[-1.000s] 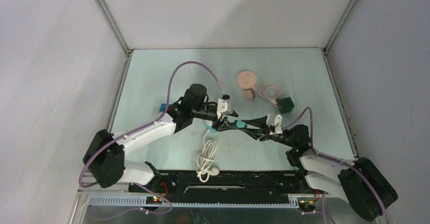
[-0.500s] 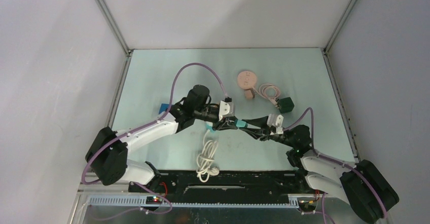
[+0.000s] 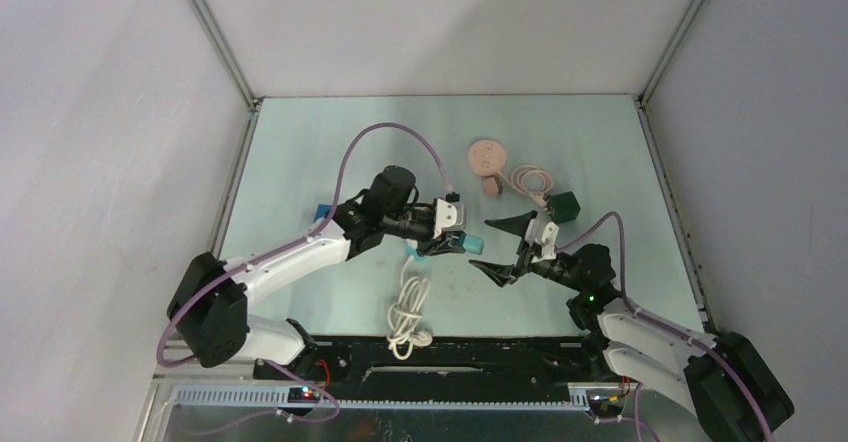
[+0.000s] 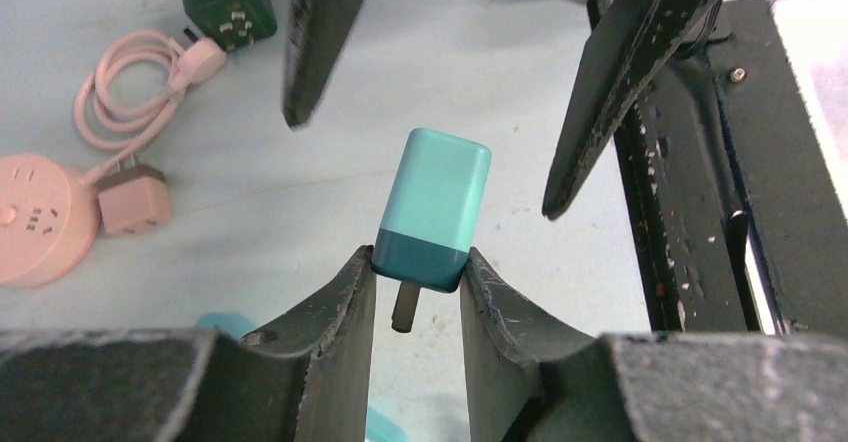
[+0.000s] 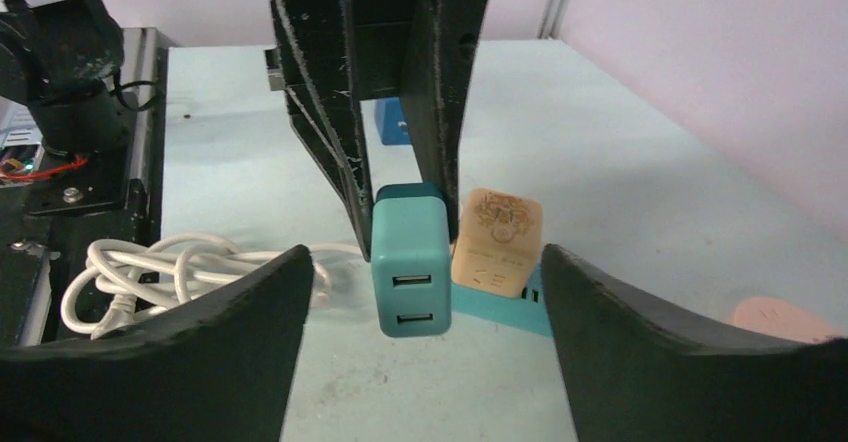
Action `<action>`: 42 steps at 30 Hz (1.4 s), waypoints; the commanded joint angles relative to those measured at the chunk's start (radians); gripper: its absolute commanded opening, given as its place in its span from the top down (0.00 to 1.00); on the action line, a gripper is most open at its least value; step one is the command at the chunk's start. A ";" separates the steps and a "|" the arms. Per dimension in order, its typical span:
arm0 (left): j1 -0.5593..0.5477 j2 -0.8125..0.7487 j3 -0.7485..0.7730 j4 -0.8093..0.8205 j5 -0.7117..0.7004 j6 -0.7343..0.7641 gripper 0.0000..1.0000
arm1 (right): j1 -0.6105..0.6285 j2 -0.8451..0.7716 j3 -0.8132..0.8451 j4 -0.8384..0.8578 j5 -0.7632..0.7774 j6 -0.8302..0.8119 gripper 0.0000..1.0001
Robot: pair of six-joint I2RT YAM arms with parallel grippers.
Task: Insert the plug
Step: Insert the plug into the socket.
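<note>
left gripper (image 4: 418, 262): pinching the dark teal end of the plug (image 4: 435, 212) between both fingers.
plug: held above the middle of the table, with its pale body pointing at the other arm. Two ports face the right wrist camera. One prong shows between the fingers (image 4: 345, 302); anything else there is hidden by them.
right gripper (image 3: 480, 243): spread wide, one finger on each side of the plug, touching neither side.
tan block (image 5: 497, 242): on the table just behind the plug, on something teal. It is partly covered by the plug and a finger, and I cannot tell what it is.
white cable (image 3: 405, 312): coiled near the front edge, its far end lost under the left gripper.
pink socket (image 3: 487, 155), pink cord (image 3: 528, 180), green adapter (image 3: 565, 205): at the far side, well apart from the plug.
blue item (image 3: 322, 212): mostly hidden behind the left arm.
</note>
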 commanded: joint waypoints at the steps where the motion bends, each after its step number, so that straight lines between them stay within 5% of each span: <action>1: -0.006 -0.056 0.051 -0.086 -0.081 0.076 1.00 | 0.002 -0.067 0.082 -0.215 0.070 -0.048 0.10; 8: -0.012 -0.064 0.102 -0.270 -0.185 0.160 1.00 | 0.003 -0.091 0.231 -0.574 0.036 -0.164 0.12; 15: -0.020 -0.066 0.141 -0.362 -0.226 0.190 1.00 | 0.022 0.010 0.358 -0.766 -0.047 -0.246 0.38; 34: -0.043 -0.060 0.158 -0.350 -0.197 0.184 1.00 | 0.103 0.185 0.417 -0.673 -0.090 -0.250 0.51; 40: -0.046 -0.053 0.156 -0.346 -0.195 0.179 1.00 | 0.106 0.190 0.422 -0.652 -0.080 -0.229 0.74; 42: -0.045 -0.050 0.157 -0.344 -0.196 0.179 1.00 | 0.107 0.185 0.422 -0.651 -0.073 -0.222 0.74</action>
